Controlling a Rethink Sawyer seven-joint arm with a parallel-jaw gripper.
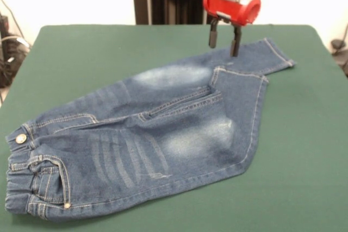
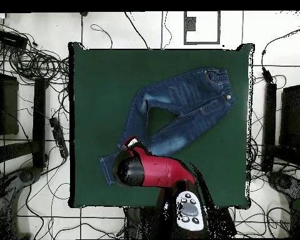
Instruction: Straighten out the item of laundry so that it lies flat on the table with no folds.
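Your gripper (image 1: pixel 224 41) has its two dark fingers (image 1: pixel 213 35) spread wide apart and holding nothing, tips just above the upper trouser leg near its hem, upper right of the front view. Below it the jeans (image 1: pixel 163 134) sprawl diagonally across the table (image 1: pixel 304 150), waistband at lower left. One leg is bent at the knee, its cuff lying on the other leg, leaving a crease at centre right.

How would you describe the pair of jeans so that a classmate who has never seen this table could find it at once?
Look at the large green table: the jeans are the only thing lying on it, spread across its middle. They are small, dark blue denim with faded pale patches, an elastic waistband and a brass button, and the gripper hovers open over one leg's cuff.
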